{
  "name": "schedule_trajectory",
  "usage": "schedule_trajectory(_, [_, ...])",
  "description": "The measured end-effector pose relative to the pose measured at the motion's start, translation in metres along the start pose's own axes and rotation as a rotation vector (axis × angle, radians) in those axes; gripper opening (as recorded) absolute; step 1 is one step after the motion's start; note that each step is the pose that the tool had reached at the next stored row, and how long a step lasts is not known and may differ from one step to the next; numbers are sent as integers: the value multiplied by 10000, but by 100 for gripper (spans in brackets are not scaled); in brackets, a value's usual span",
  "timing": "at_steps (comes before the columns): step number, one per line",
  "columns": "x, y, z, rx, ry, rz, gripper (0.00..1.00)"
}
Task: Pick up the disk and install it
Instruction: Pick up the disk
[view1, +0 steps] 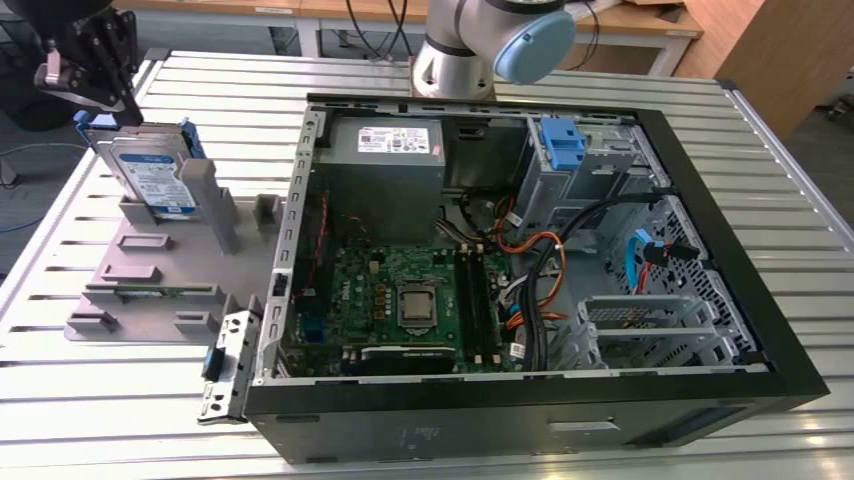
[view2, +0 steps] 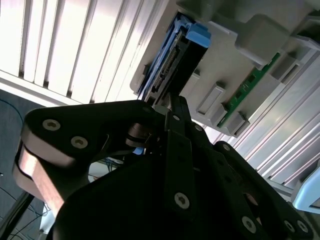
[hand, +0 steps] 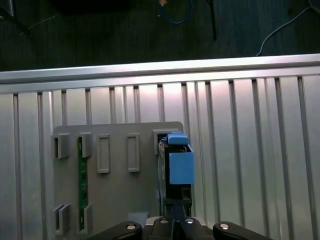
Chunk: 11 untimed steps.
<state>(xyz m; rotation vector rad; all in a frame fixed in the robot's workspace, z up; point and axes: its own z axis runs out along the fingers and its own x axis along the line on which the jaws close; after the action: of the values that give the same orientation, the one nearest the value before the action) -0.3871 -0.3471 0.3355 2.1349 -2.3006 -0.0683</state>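
Note:
The disk (view1: 150, 180), silver with a white-and-blue label and a blue bracket, stands on edge in a slot of the grey holder (view1: 140, 265) at the exterior view's left. My black gripper (view1: 118, 108) hangs right above its upper far corner. In both wrist views the fingers are pressed together with nothing between them. The gripper (view2: 172, 102) ends at the connector edge of the disk (view2: 172, 65); whether it touches, I cannot tell. In the first wrist view the gripper (hand: 175, 210) lies in line with the disk's blue end tab (hand: 181, 167).
An open computer case (view1: 747, 330) lies on the slatted metal table, with a grey power supply (view1: 387, 150), a motherboard (view1: 400, 295) and a drive cage with a blue latch (view1: 563, 145). A green memory stick (hand: 79, 185) sits in the holder (hand: 117, 195).

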Motion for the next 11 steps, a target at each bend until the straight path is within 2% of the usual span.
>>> schedule_trajectory(7, [-5, 0, 10, 9, 3, -281, 11])
schedule_trajectory(11, [-24, 2, 13, 10, 3, -295, 11])
